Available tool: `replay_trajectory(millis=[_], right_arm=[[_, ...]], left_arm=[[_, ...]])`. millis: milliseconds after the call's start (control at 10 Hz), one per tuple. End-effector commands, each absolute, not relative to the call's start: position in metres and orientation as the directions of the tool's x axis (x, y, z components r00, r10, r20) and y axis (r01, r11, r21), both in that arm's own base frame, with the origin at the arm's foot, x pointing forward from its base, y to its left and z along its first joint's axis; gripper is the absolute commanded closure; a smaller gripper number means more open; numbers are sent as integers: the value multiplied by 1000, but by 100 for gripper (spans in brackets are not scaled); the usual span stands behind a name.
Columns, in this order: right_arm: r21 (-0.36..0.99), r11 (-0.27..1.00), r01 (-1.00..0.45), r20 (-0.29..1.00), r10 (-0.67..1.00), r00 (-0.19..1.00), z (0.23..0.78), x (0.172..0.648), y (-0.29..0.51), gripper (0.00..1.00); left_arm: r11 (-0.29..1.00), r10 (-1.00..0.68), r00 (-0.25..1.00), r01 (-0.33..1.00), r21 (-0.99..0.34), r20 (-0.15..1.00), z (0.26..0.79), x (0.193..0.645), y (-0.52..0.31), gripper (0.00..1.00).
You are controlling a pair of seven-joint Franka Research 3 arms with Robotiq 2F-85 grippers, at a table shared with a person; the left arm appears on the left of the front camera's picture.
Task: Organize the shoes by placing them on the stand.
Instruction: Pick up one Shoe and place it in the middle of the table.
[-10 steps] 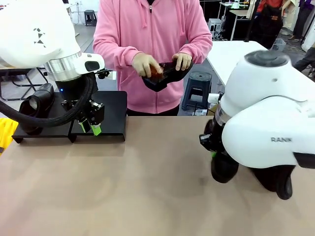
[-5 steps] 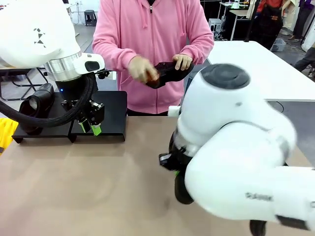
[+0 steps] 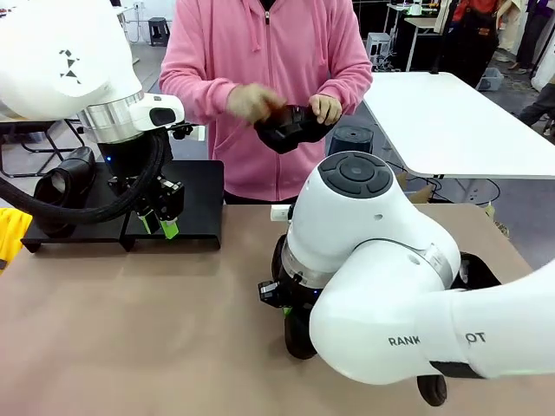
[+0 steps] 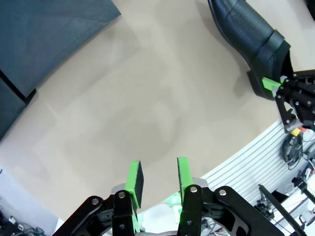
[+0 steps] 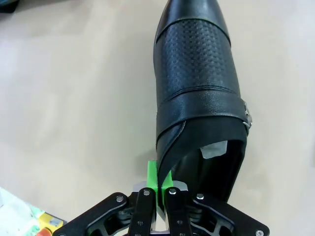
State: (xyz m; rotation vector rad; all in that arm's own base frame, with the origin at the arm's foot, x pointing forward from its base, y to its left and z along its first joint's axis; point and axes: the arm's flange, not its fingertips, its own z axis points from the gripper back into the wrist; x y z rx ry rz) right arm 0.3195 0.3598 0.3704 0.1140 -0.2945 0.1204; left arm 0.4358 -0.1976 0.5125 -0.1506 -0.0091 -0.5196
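A black shoe [image 5: 197, 73] lies toe away from me on the tan table, and my right gripper [image 5: 159, 183] is shut on the edge of its heel collar. In the front view this shoe [image 3: 299, 336] peeks out under the right arm at the table's middle. The left wrist view shows the same shoe [image 4: 246, 29] far off. My left gripper [image 3: 160, 227] hangs open at the front edge of the black stand [image 3: 198, 195], with nothing between its pads [image 4: 135, 183]. Another shoe [image 3: 68, 184] rests on the stand's left part. The person holds a third shoe [image 3: 290, 128] in one hand and rubs it with a reddish-brown thing in the other.
The person in a pink hoodie [image 3: 269, 61] stands at the far edge of the table. The right arm's bulky white body [image 3: 381, 286] covers the table's middle and right. A white table [image 3: 451, 121] stands behind on the right. A yellow object [image 3: 9, 238] sits at the left edge.
My right arm has swung from the right side to the table's middle, carrying the shoe along. The person's hands shifted on their shoe. The left arm stayed still.
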Motion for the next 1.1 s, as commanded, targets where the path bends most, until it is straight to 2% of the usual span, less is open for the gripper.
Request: replay_trajectory(millis=[0, 100, 200, 700, 800, 1000], right_arm=[[101, 991, -90, 316, 54, 947, 366, 330, 373, 100], [101, 991, -82, 309, 47, 950, 365, 331, 373, 100], [109, 992, -70, 300, 34, 953, 362, 334, 372, 95], [140, 990, -34, 302, -9, 953, 367, 335, 361, 4], [159, 987, -13, 296, -36, 954, 374, 332, 359, 0], [216, 976, 31, 253, -86, 964, 395, 323, 352, 0]], left_arm=[[857, -493, 868, 495, -145, 56, 513, 434, -195, 60], [857, -493, 868, 495, -145, 56, 513, 434, -195, 60], [857, -493, 868, 495, -145, 56, 513, 434, -195, 60], [857, -493, 868, 495, -145, 56, 513, 434, -195, 60], [857, -493, 868, 495, -145, 56, 513, 434, -195, 60], [857, -493, 868, 495, -145, 56, 513, 434, -195, 60]])
